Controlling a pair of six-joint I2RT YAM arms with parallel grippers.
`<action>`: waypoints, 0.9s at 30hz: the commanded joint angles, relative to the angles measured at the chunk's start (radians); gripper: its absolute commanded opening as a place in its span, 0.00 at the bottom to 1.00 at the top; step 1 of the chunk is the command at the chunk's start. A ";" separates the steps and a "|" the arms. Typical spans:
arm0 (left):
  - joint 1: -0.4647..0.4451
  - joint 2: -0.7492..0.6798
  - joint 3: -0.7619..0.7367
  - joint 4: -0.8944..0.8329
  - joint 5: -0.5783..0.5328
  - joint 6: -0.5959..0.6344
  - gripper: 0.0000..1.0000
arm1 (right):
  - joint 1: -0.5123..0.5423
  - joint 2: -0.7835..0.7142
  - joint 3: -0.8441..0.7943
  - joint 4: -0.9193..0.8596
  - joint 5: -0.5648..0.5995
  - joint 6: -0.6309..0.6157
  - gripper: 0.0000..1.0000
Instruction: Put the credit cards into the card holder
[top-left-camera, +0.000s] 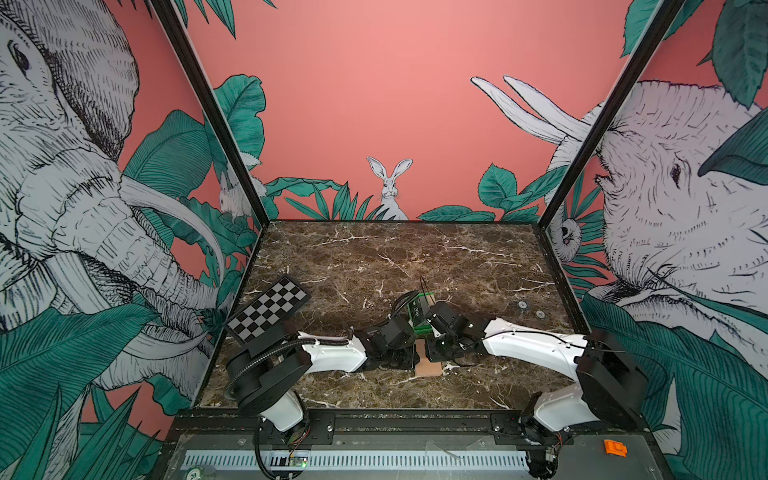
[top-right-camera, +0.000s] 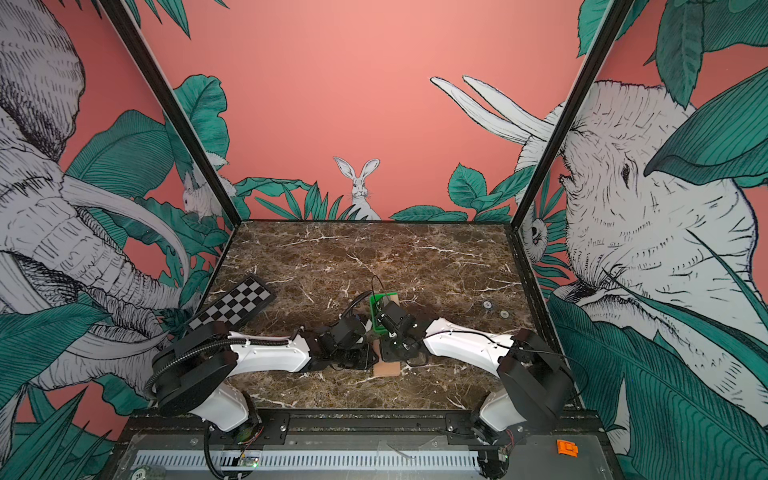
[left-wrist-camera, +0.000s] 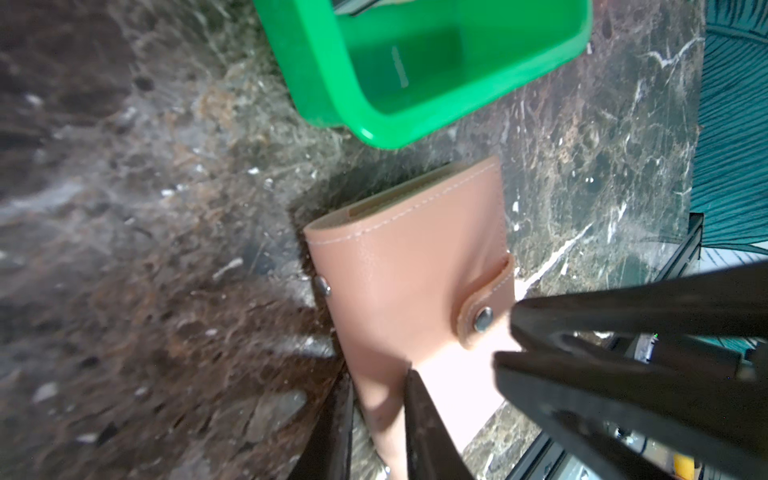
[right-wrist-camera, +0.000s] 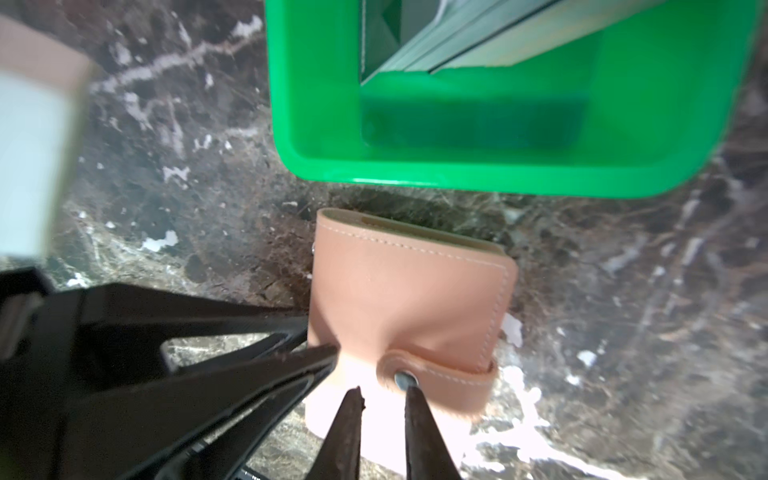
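Holder (right-wrist-camera: 407, 291) lies closed on the bench (right-wrist-camera: 623, 311), just beside the green tray (right-wrist-camera: 415, 174). The strap (right-wrist-camera: 453, 374) is snapped shut. Cards (right-wrist-camera: 478, 41) are stood on edge in the tray.

Left end effector (left-wrist-camera: 378, 374) is closed narrowly over the holder's edge, one finger on either side. Right end effector (right-wrist-camera: 383, 390) is parted a little with nothing gripped, one tip touching the snap (right-wrist-camera: 401, 380).

Step judged: strap to be undone. The strap's rounded end should be caught by its lip, not at the stud, and peeled up off the cover while the body is pinned by the left. If it is pulled sideways, the holder may be dragged against the tray.
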 joint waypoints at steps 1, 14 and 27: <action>-0.006 -0.026 -0.023 -0.033 -0.019 -0.007 0.24 | 0.003 -0.054 -0.008 0.005 0.040 -0.007 0.23; -0.005 -0.052 -0.003 -0.066 -0.032 0.017 0.24 | 0.003 -0.256 -0.090 0.004 0.135 -0.011 0.39; 0.002 -0.114 0.078 -0.211 -0.056 0.084 0.24 | 0.003 -0.432 -0.164 0.034 0.092 -0.100 0.59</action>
